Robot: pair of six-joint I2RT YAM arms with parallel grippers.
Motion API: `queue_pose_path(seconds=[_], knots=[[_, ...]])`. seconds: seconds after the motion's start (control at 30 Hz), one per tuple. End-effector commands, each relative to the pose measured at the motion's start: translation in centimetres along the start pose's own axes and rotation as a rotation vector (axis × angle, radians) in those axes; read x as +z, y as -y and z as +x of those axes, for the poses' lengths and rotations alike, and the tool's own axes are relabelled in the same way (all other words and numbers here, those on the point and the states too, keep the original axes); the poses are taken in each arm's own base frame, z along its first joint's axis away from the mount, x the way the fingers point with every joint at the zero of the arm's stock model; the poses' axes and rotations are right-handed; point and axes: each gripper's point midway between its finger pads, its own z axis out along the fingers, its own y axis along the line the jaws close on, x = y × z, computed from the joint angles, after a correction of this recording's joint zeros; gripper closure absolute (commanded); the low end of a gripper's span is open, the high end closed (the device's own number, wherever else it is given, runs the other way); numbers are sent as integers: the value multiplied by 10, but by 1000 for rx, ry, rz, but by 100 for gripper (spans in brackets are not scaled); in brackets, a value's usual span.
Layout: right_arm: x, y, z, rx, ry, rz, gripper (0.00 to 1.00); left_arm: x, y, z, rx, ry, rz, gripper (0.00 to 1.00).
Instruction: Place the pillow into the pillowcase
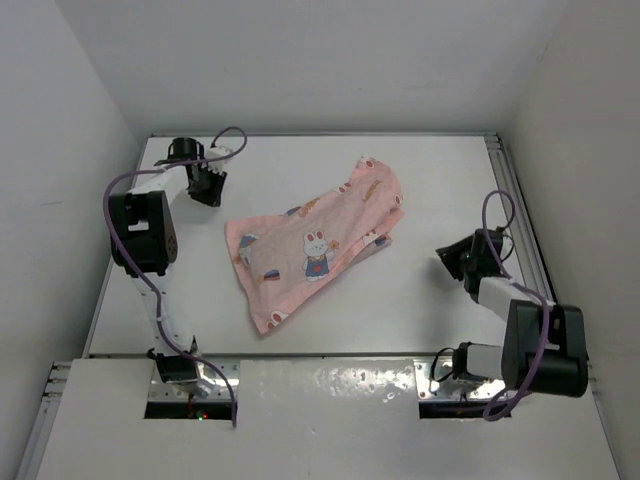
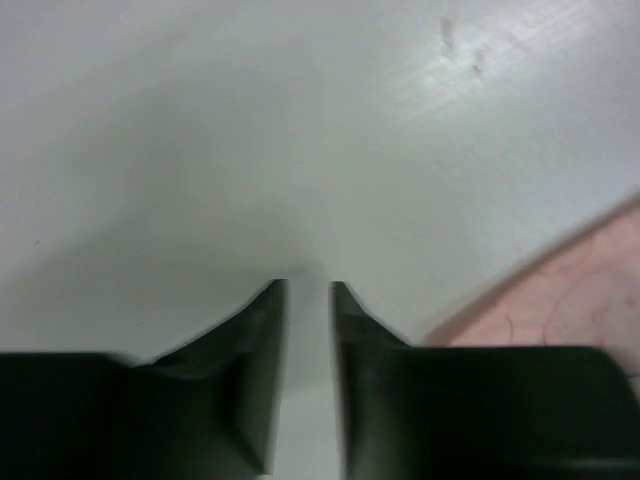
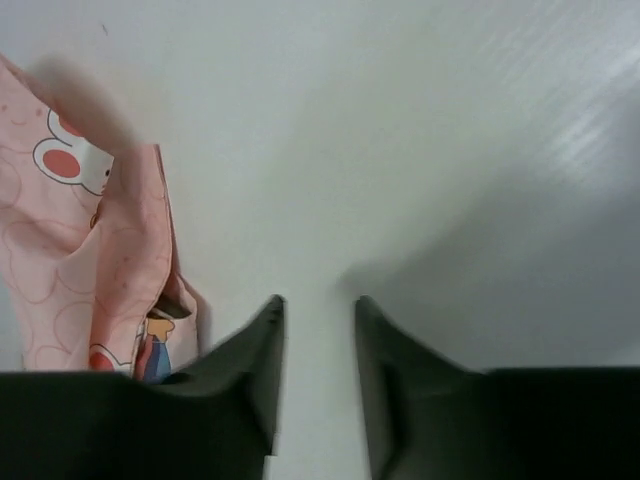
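Observation:
The pink pillowcase [image 1: 315, 245] with rabbit prints lies crumpled and slanted in the middle of the table. The olive-grey pillow does not show openly; only a small dark sliver [image 3: 172, 306] peeks from under the fabric's edge in the right wrist view, and I cannot tell if it is the pillow. My left gripper [image 1: 205, 190] hangs over bare table to the pillowcase's upper left, jaws slightly apart and empty [image 2: 308, 290]. The pillowcase's corner [image 2: 590, 290] shows at its right. My right gripper [image 1: 452, 262] is right of the fabric, open and empty [image 3: 318, 305]. The pillowcase [image 3: 90, 270] lies at its left.
The white table [image 1: 440, 180] is walled in white at the back and both sides. A metal rail [image 1: 515, 200] runs along the right edge. The arm bases [image 1: 180, 370] stand at the near edge.

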Motion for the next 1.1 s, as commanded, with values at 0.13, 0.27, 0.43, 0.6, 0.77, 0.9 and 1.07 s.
queue_pose_path(seconds=[0.13, 0.27, 0.43, 0.6, 0.77, 0.9, 1.07], knots=[[35, -71, -23, -235, -53, -14, 55, -56, 67, 42, 12, -33, 236, 35], [80, -81, -7, -212, -154, 27, 60, -60, 78, 60, -10, -41, 233, 29], [113, -89, 5, -174, -217, 65, 61, -48, 73, 67, -64, -55, 199, 27], [131, -91, 30, -140, -260, 72, 59, -37, 71, 61, -111, -24, 182, 26], [136, -84, 53, -62, -304, 66, 59, -17, 76, 63, -194, -33, 218, 27], [136, -72, 56, 8, -281, 89, 67, -12, 85, 64, -228, -49, 275, 31], [137, -64, 59, 66, -273, 105, 92, -7, 93, 70, -219, -68, 294, 76]])
